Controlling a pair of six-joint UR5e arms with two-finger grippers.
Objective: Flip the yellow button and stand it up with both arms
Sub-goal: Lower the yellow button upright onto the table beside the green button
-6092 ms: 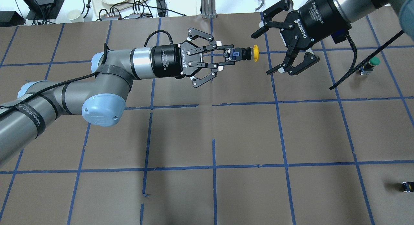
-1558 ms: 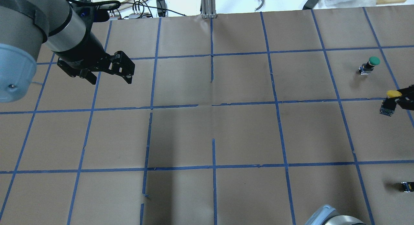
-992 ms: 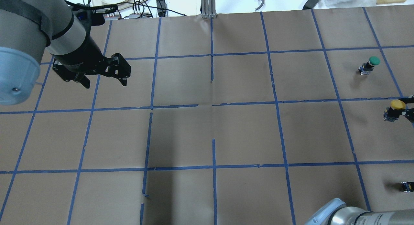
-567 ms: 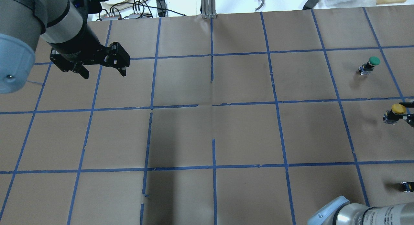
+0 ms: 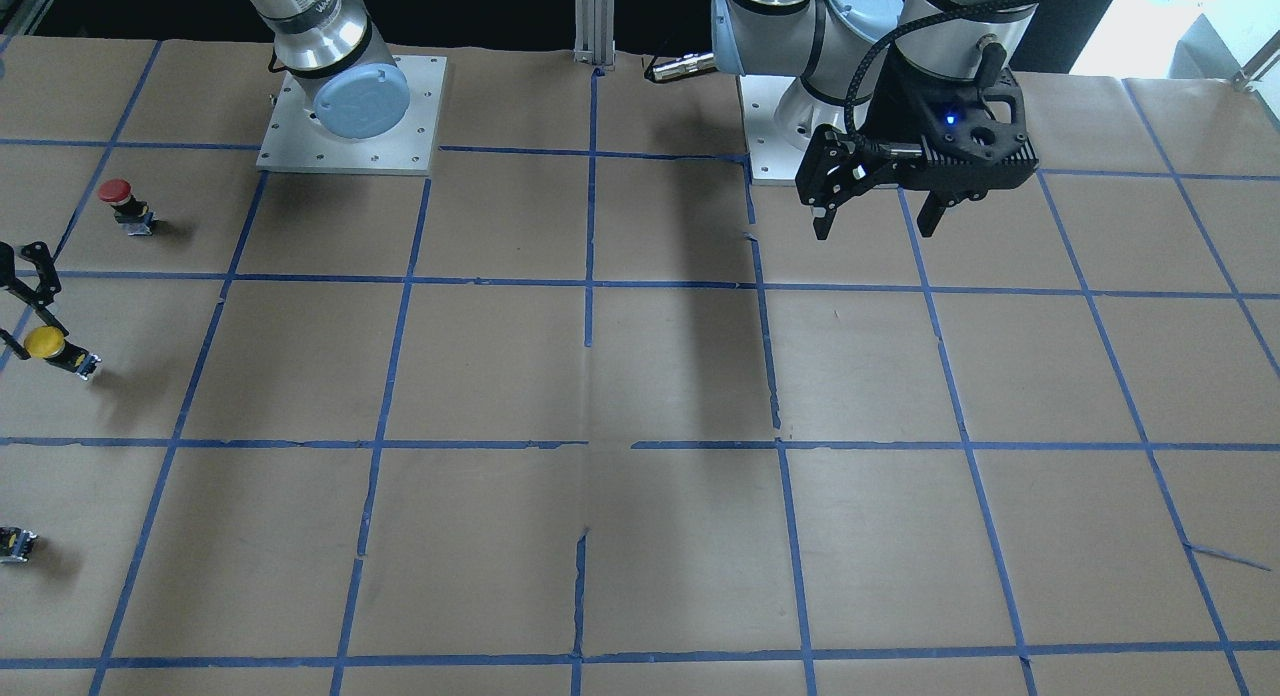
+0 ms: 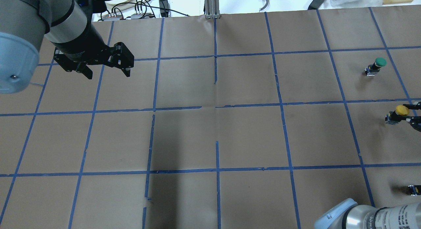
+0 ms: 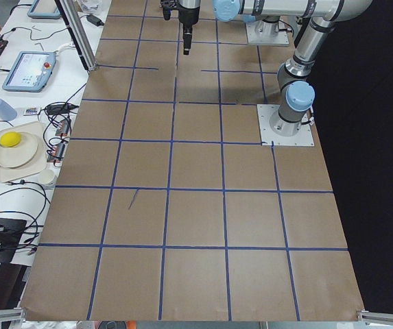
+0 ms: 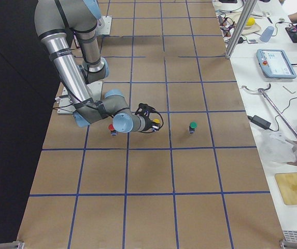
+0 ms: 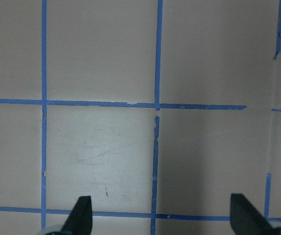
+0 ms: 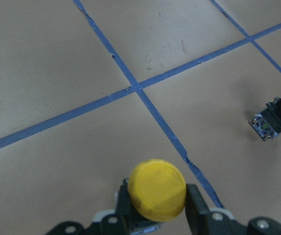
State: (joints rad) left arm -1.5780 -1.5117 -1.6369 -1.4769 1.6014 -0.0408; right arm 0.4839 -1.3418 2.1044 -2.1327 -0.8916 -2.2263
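Note:
The yellow button (image 6: 402, 110) is held tilted just above the brown paper at the table's right edge, cap up. It also shows in the front view (image 5: 45, 343) and the right wrist view (image 10: 157, 188). My right gripper (image 6: 410, 114) reaches in from the right edge. Its jaws grip the button's black body, and a fingertip (image 10: 195, 200) shows beside the cap. My left gripper (image 6: 108, 74) hangs open and empty above the far left of the table, also seen in the front view (image 5: 874, 231) and the left wrist view (image 9: 161, 215).
A green-capped button (image 6: 378, 63) stands beyond the yellow one, also in the right wrist view (image 10: 277, 117). A red-capped button (image 5: 118, 196) stands nearer the robot's base. A small dark part (image 6: 413, 189) shows at the right edge. Cables and a plate lie past the far edge.
The left gripper held the button out to the open right gripper, then let go and drew back left. The right gripper carried it to the right edge and still holds it.

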